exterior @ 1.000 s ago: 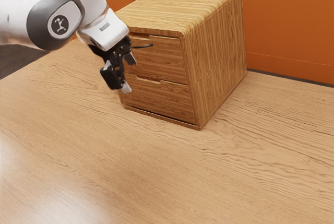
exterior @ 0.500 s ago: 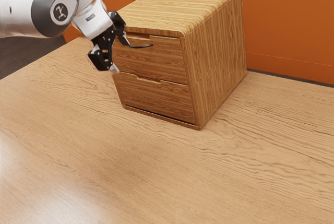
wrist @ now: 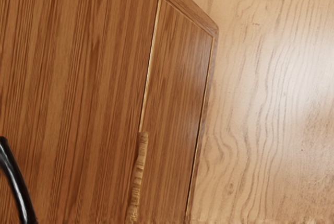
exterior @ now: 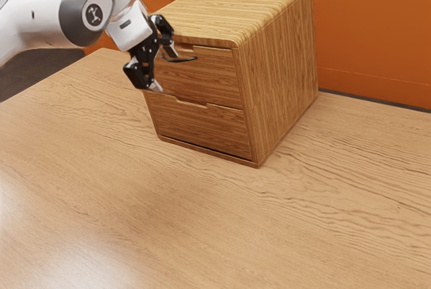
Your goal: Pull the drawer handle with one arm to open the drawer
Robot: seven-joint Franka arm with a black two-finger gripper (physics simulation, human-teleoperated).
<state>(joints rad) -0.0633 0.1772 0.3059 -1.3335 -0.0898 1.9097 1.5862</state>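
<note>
At the front of the wooden cabinet (exterior: 273, 67), the black gripper (exterior: 163, 67) is hovering with fingers spread wide, gripping nothing. The thin black drawer handle (exterior: 183, 58) is sitting just beside its upper finger, on the flush top drawer (exterior: 209, 77).

Orange walls (exterior: 377, 26) rise behind a glossy wood-grain tabletop (exterior: 202, 221).

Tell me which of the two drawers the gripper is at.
The upper drawer, the one with the thin black handle: the gripper sits at that handle's end. The lower drawer lies below the gripper.
</note>
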